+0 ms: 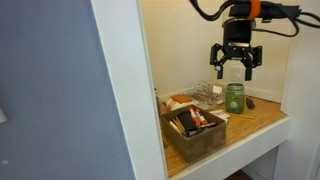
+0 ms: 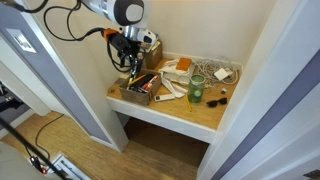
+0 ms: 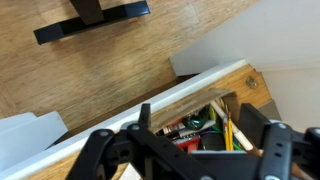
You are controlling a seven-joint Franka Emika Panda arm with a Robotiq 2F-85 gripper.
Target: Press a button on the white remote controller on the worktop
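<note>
Wrist view: black gripper (image 3: 200,150), fingers (image 3: 108,155) spread apart, nothing between them. Directly beneath them sits an open brown cardboard box (image 3: 235,82) of clutter. In an exterior view, the small flat white remote controller (image 2: 170,90) lies lower, beside the fingers, on the honey-coloured wooden worktop (image 2: 190,118), between the box and a green glass jar (image 2: 197,90).

wooden worktop (image 1: 262,118), glass jar (image 1: 234,97), cardboard box (image 1: 200,141)

In the wrist view the gripper (image 3: 195,125) is cut off by the bottom edge. The brown box (image 3: 190,92) behind it shows only one corner, and its contents are blurred. In an exterior view the white remote controller (image 2: 171,90) is too small to show any buttons.
</note>
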